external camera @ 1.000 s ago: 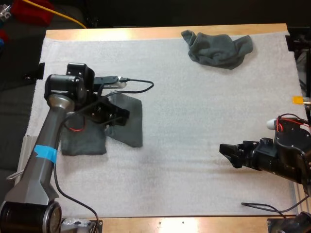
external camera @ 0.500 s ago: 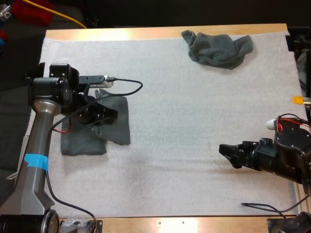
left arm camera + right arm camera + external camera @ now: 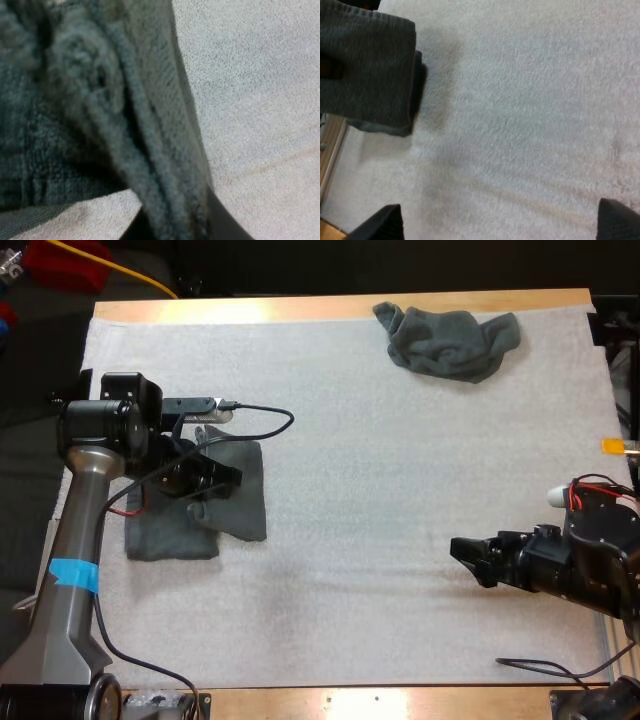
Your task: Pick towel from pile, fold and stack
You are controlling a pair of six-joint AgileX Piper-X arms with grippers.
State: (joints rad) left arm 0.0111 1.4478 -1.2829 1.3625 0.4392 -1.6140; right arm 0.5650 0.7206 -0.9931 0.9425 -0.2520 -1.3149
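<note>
Now, 2 towels are on the white mat (image 3: 380, 490). Over on the left side of it, the left gripper (image 3: 205, 480) is raised, holding up a separate towel over the folded towel (image 3: 165, 535), and the left wrist view shows it clenched. A thick rolled edge of dark grey-green terry sits pinched between the black fingers (image 3: 225, 227), pressed from both sides. In the high view these are 2 towels, one held above the other. The folded towel sits nearer the table's front edge with its long side running across the mat. The towel under the gripper has its long axis running from near to far, and its right edge slants a little (this towel is held up by the gripper).

At the far side, the crumpled towel (image 3: 445, 340) sits bunched close to the wooden table (image 3: 330, 308) edge. Its long axis lies left to right along that edge, and it is well apart from both arms.

On the right, the right gripper (image 3: 465, 558) points left across bare mat. Its fingers (image 3: 377, 225) are released, standing apart with nothing between them, and the folded towel is visible far beyond them.
</note>
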